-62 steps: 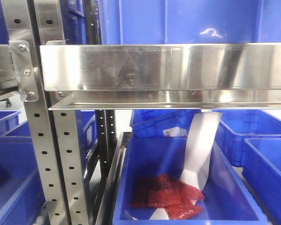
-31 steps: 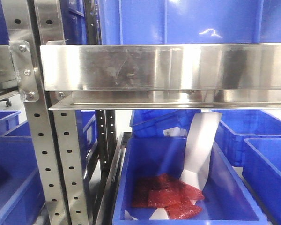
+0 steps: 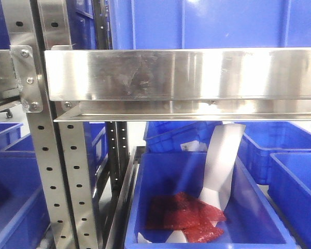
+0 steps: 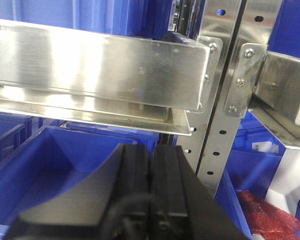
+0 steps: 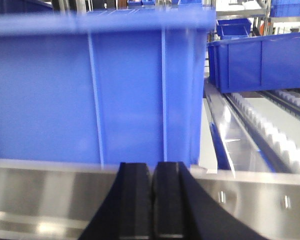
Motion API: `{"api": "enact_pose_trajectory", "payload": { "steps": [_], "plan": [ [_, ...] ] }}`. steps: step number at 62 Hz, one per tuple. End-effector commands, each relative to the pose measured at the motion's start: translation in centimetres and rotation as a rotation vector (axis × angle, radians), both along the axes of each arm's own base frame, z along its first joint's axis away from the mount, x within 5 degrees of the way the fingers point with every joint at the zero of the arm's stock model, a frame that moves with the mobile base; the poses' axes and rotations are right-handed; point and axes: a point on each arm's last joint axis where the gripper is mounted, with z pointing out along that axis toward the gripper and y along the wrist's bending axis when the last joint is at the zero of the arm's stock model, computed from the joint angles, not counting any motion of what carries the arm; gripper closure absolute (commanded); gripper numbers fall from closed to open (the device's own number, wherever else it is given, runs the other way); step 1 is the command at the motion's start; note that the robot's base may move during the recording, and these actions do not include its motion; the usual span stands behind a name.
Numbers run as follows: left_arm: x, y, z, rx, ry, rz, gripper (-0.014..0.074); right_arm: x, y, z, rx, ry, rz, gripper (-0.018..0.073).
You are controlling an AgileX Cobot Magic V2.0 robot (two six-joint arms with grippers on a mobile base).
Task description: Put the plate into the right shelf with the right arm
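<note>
The plate is out of view in every frame. The right shelf [image 3: 186, 75] is a shiny steel rack shelf with a broad flat front lip, bolted to perforated uprights [image 3: 46, 171]. A large blue bin [image 3: 197, 23] stands on it. My right gripper [image 5: 152, 167] is shut and empty. It sits close in front of the shelf's lip [image 5: 50, 195], with the blue bin [image 5: 90, 90] just behind. My left gripper [image 4: 151, 150] is shut and empty, below the neighbouring left shelf's lip [image 4: 100, 65]. The right shelf's end [image 4: 285, 85] shows at the right of that view.
Under the right shelf a blue bin [image 3: 249, 218] holds red packets [image 3: 184, 215] and a bent white paper sheet [image 3: 220, 166]. More blue bins [image 3: 295, 181] stand at the right and left [image 3: 10, 176]. A roller track [image 5: 275, 135] runs beside the bin on the shelf.
My right gripper has moved down and sideways, and the bright reflections on the steel lip have shifted. Nothing else has visibly moved.
</note>
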Motion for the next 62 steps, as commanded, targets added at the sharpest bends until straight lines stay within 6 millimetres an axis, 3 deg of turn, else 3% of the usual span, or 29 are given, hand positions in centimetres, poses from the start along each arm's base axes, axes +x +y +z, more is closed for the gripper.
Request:
{"api": "enact_pose_trajectory", "payload": {
  "steps": [1,9,21,40,62],
  "plan": [
    [-0.1,0.1,0.5,-0.018,-0.089,0.009,0.0724,-0.6,-0.1,0.5,0.001,-0.124,-0.006,0.0495],
    [-0.1,0.1,0.5,-0.018,-0.089,0.009,0.0724,-0.9,-0.2,-1.6,-0.006,-0.056,-0.006,0.0495],
    [-0.1,0.1,0.5,-0.018,-0.089,0.009,0.0724,-1.1,-0.2,-2.9,-0.011,-0.012,-0.005,0.0495],
    [-0.1,0.1,0.5,-0.018,-0.089,0.009,0.0724,-1.1,-0.2,-3.2,-0.012,0.0,-0.005,0.0495],
    [-0.1,0.1,0.5,-0.018,-0.089,0.009,0.0724,-3.2,-0.5,-3.8,-0.009,-0.009,-0.007,0.0495]
  ]
}}
